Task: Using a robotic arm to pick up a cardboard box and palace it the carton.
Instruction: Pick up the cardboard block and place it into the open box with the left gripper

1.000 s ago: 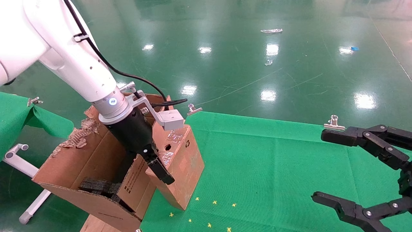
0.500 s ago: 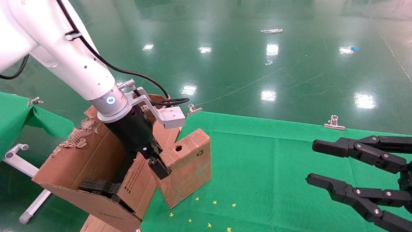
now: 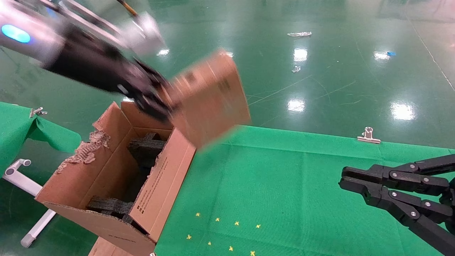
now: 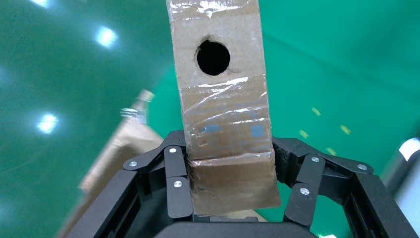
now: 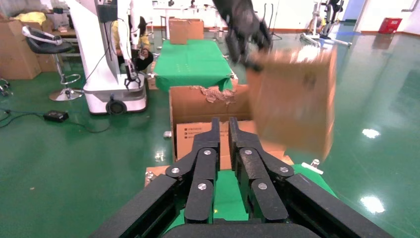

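My left gripper is shut on the small brown cardboard box and holds it in the air above the table, just right of the carton. In the left wrist view the box shows its round hole and clear tape, clamped between the black fingers. The carton stands open off the table's left edge, with a torn flap, a printed flap and black foam blocks inside. It also shows in the right wrist view, with the box above it. My right gripper is shut and empty at the right.
The green cloth table has small yellow marks near its front and metal clips at its far edge. A second green table lies left. A white tube frame stands beside the carton.
My left arm has lifted the box quickly from the table's left edge up into the air. My right gripper has closed from wide open to shut.
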Robot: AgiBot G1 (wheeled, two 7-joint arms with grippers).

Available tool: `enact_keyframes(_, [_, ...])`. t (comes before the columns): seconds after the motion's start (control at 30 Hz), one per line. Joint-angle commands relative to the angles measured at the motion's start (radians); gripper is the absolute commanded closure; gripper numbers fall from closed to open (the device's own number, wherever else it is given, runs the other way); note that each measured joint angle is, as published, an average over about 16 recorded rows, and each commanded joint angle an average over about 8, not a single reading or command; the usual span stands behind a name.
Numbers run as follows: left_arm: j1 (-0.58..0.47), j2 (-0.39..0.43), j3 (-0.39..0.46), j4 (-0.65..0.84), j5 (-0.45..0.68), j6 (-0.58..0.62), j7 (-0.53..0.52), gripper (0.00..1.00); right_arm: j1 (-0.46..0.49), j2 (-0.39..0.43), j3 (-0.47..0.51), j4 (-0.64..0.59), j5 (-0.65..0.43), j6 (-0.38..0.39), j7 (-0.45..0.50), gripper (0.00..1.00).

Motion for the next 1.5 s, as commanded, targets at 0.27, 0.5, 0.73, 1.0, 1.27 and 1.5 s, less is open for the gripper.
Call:
enact_keyframes(0.27, [-0.049, -0.217, -0.027, 0.097, 0.018, -0.077, 0.015, 1.0, 0.0, 0.0, -0.001, 0.0, 0.0, 0.0, 0.0, 1.0])
enact_keyframes(0.5, [0.016, -0.328, 0.005, 0.138, 0.012, -0.121, -0.073, 1.0, 0.0, 0.0, -0.001, 0.0, 0.001, 0.0, -0.001, 1.0])
enact_keyframes(0.73, [0.164, -0.397, 0.036, 0.159, -0.099, -0.215, -0.132, 1.0, 0.0, 0.001, -0.001, 0.0, 0.001, 0.001, -0.001, 0.91])
enact_keyframes(1.0, [0.297, -0.414, 0.076, 0.156, -0.153, -0.336, -0.152, 1.0, 0.0, 0.001, -0.002, 0.0, 0.001, 0.001, -0.001, 0.0])
enact_keyframes(1.27, [0.363, -0.426, 0.104, 0.123, -0.154, -0.426, -0.164, 1.0, 0.001, 0.001, -0.002, 0.0, 0.002, 0.001, -0.001, 0.0])
enact_keyframes(1.5, [0.378, -0.446, 0.128, 0.066, -0.101, -0.481, -0.197, 1.0, 0.001, 0.001, -0.003, 0.0, 0.002, 0.001, -0.001, 0.0])
